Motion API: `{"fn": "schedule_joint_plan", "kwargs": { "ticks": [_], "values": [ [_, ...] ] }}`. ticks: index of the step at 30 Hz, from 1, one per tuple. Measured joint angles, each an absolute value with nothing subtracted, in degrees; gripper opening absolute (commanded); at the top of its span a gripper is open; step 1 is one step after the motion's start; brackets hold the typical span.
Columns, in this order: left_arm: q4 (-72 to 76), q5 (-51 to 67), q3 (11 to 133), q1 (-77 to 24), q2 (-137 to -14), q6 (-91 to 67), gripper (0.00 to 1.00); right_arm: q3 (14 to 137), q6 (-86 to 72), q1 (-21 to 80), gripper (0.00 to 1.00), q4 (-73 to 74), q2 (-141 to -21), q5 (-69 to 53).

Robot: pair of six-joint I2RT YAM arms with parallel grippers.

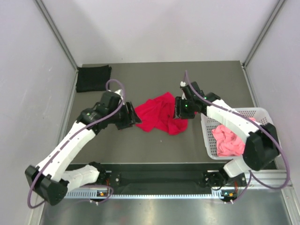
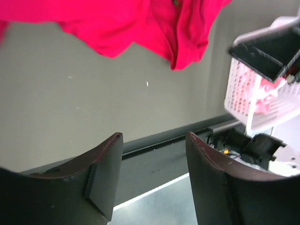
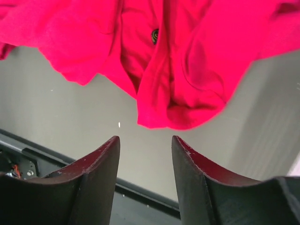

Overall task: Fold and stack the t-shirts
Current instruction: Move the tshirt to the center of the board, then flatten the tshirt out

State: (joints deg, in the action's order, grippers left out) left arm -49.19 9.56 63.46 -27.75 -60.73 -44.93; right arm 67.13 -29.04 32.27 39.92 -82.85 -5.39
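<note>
The red t-shirt is taken as the reference item. It lies crumpled and unfolded on the bench, between the two end effectors.

**Left end effector**
- It is positioned just beside the left edge of the red t-shirt.
- The jaws are held moderately apart and nothing is gripped; the bench's dark front edge and the metallic surface beyond it are seen through the gap.
- In the left wrist view the red cloth lies beyond the fingertips and is not touched by them.

**Right end effector**
- It is positioned at the right edge of the red t-shirt; in the top view it overlaps that edge.
- The jaws are held apart with a narrower gap and nothing is gripped.
- In the right wrist view the bunched folds of the red cloth lie just beyond the fingertips, clear of them.

**Markings**
- A small dark round mark is seen on the red t-shirt. It cannot be told whether it carries any writing.

**Other items**
- The black t-shirt lies folded flat on the bench, well apart from the red t-shirt, to its far left.
- A white lattice basket stands on the bench to the right of the red t-shirt, near it but not touching.
- The pink t-shirt lies crumpled inside this basket, partly covered by the right arm.
</note>
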Motion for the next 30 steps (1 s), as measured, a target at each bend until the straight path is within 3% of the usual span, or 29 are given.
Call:
{"fn": "schedule_joint_plan", "kwargs": {
  "ticks": [8, 17, 24, 30],
  "values": [
    [-37.41, 10.83, 59.92, -31.66, -77.36, -43.62, 0.64, 66.63, -27.03, 32.82, 0.6, 36.53, -91.33, -6.15],
    [-34.02, 10.9, 70.43, -31.66, -100.16, -38.54, 0.61, 64.49, -24.91, 35.22, 0.56, 36.1, -93.6, -3.11],
    [-33.06, 10.07, 76.29, -31.66, -107.39, -37.69, 0.51, 64.16, -24.45, 35.4, 0.57, 35.16, -96.09, -1.63],
    [-31.48, 8.95, 78.35, -31.86, -108.36, -37.5, 0.54, 64.16, -24.4, 35.73, 0.57, 35.0, -97.03, -1.3]
  ]
}}
